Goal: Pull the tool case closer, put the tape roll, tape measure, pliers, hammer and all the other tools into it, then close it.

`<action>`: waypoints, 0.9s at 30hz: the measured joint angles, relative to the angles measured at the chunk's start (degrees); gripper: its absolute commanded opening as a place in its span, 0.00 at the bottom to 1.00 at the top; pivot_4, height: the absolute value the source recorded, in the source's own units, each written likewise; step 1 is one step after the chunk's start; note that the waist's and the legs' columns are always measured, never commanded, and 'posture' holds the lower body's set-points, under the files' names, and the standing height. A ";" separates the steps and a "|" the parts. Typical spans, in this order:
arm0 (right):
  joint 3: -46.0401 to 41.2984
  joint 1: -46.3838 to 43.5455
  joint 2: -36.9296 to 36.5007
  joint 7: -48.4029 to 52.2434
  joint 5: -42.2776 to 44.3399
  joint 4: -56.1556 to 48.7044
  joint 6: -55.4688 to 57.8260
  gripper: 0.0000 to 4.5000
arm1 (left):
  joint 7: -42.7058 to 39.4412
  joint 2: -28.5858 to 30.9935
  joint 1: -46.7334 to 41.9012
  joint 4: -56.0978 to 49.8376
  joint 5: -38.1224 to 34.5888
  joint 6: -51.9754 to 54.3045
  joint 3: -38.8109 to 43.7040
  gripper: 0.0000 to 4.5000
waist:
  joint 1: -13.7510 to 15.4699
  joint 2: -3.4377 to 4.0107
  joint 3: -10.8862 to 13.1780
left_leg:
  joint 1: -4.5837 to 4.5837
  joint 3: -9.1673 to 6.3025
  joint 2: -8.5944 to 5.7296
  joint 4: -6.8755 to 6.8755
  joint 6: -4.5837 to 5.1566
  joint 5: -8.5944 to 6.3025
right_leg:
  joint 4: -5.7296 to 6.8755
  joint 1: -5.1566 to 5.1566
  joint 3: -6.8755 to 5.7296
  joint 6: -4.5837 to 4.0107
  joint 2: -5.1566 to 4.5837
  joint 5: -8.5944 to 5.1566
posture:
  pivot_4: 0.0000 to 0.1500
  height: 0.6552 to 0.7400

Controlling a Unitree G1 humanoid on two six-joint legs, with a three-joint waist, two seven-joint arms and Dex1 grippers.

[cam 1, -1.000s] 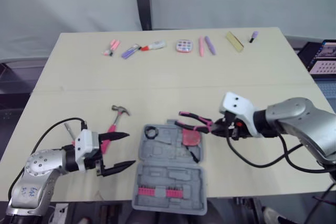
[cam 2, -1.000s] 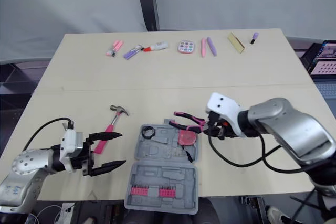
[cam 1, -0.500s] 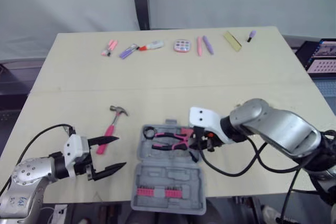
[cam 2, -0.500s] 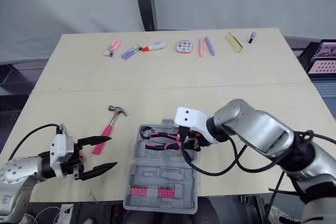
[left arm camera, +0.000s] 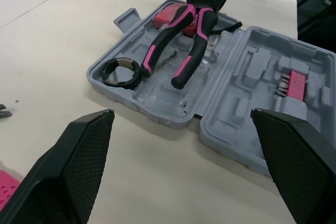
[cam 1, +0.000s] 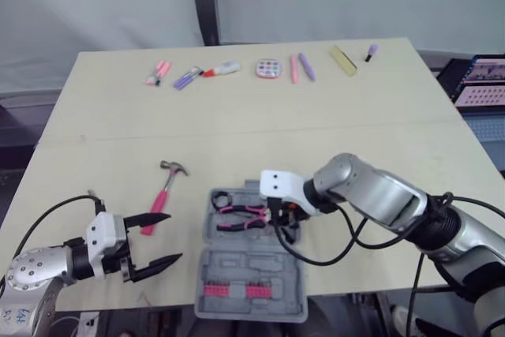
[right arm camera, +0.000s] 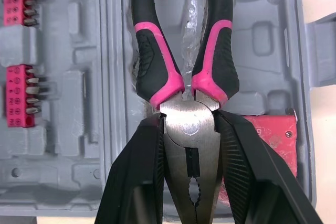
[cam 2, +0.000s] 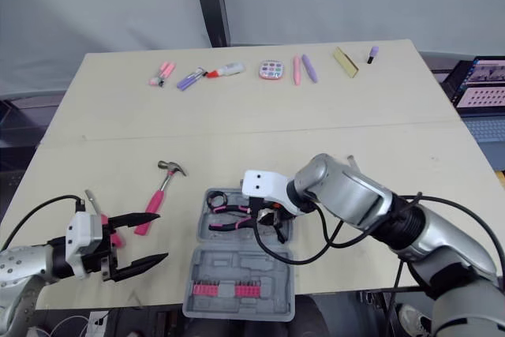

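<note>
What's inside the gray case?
In the case: a tape roll, pliers in the right gripper, pink bits in the other half. The pliers and gripper partly cover a pink tape measure.

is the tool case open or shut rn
Open: the tool case lies spread flat, both halves facing up, pliers handles inside one half.

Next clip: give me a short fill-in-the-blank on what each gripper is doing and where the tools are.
1. The right gripper is shut on the metal head of the ____.
2. The ____ lies on the table, outside the open tool case and to its left.
3. The left gripper holds nothing; its fingers are ____.
4. The black ____ sits in a corner of the tool case.

Missing words: pliers; hammer; open; tape roll.
</note>
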 measured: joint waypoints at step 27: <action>1.80 0.36 6.67 3.71 -7.51 6.70 -5.07 0.21 | 1.10 -0.26 1.38 -0.47 1.01 -0.98 -0.11 1.00 | -0.04 0.00 0.00 | 0.00 0.00 0.00 -0.01 -0.02 0.00 | 0.12 -0.07 0.00 0.00 0.00 0.00 | 1.00 1.00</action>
